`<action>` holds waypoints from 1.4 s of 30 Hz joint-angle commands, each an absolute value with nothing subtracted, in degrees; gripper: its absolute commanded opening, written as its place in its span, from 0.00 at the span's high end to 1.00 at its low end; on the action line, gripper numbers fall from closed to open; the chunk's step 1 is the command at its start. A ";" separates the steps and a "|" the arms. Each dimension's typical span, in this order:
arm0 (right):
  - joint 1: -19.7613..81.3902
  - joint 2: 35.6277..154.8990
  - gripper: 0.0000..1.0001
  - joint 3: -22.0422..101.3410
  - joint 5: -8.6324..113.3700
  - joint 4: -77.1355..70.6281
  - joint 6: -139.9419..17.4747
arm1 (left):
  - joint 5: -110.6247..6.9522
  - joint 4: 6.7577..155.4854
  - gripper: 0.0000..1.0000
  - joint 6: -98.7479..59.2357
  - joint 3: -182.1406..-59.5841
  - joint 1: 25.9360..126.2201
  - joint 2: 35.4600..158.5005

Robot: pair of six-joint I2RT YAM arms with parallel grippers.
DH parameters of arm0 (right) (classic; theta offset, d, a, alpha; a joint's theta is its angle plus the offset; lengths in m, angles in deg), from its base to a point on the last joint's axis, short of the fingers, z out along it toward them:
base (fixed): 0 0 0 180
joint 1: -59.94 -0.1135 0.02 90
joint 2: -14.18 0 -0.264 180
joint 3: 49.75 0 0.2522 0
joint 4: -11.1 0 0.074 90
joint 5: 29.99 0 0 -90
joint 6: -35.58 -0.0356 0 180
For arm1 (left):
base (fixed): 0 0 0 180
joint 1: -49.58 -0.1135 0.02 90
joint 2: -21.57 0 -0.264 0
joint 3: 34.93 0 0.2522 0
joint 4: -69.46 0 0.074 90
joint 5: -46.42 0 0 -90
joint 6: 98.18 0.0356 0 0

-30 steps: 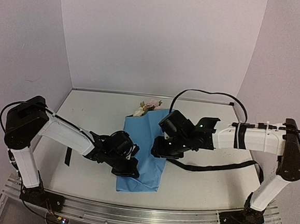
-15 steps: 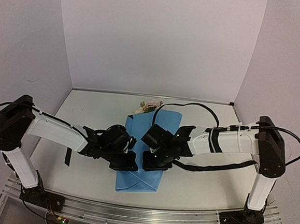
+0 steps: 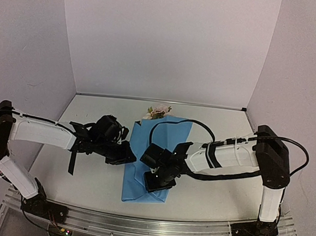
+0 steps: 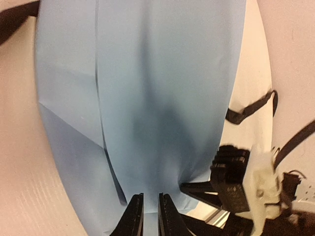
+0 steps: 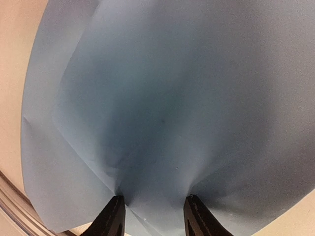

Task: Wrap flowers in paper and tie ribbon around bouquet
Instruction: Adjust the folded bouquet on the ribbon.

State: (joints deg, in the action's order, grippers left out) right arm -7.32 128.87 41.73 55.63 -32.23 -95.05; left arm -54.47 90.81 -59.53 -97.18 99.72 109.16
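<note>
The light blue paper (image 3: 164,137) lies folded lengthwise in mid-table, and it fills the left wrist view (image 4: 162,73) and the right wrist view (image 5: 172,98). Pale flowers (image 3: 158,111) poke out of its far end. The stems are hidden inside. My left gripper (image 3: 129,155) sits at the paper's left edge, its jaws (image 4: 149,201) a narrow gap apart and holding nothing. My right gripper (image 3: 156,179) is on the paper's near half. Its fingers (image 5: 155,206) are spread wide, with the tips pressed into a raised bulge of paper. One end of the black ribbon (image 3: 71,163) lies to the left, and another stretch (image 4: 248,109) lies to the right.
Lilac walls close in the white table (image 3: 103,119) at the back and both sides. A metal rail (image 3: 149,226) runs along the near edge. A black cable (image 3: 171,122) loops from the right wrist over the paper's far half.
My left gripper has let go and pulled back left to the paper's edge. My right gripper has slid down and left along the paper toward its near end.
</note>
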 commanded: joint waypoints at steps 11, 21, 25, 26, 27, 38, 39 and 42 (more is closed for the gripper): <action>-8.09 129.71 0.58 42.84 55.91 -32.22 -94.19 | -59.90 93.47 0.65 -55.70 -105.45 96.05 120.24; -8.17 129.41 0.58 42.68 55.97 -31.87 -94.38 | -62.03 89.50 0.67 -56.18 -108.21 95.23 126.42; -8.17 129.26 0.58 42.44 55.99 -31.73 -94.49 | -63.11 87.17 0.81 -56.74 -107.66 95.02 126.75; -8.18 129.24 0.58 42.37 56.00 -31.69 -94.50 | -63.28 86.66 0.85 -56.89 -107.41 95.02 126.51; -8.18 129.18 0.58 42.29 56.02 -31.67 -94.50 | -63.39 86.38 0.89 -56.95 -107.22 95.02 126.23; -8.18 127.05 0.49 43.16 58.26 -31.70 -93.97 | -59.24 87.05 1.00 -58.96 -100.50 95.12 119.25; -8.19 126.93 0.47 43.40 58.46 -31.67 -93.76 | -59.27 86.55 1.00 -59.35 -99.72 95.17 118.77; -8.24 126.85 0.45 44.50 58.79 -31.75 -92.94 | -58.76 85.42 1.00 -60.56 -97.63 95.79 117.65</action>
State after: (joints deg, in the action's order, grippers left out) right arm -7.87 129.20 41.82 56.29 -31.79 -94.25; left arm -60.91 87.44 -58.63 -100.12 95.27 120.93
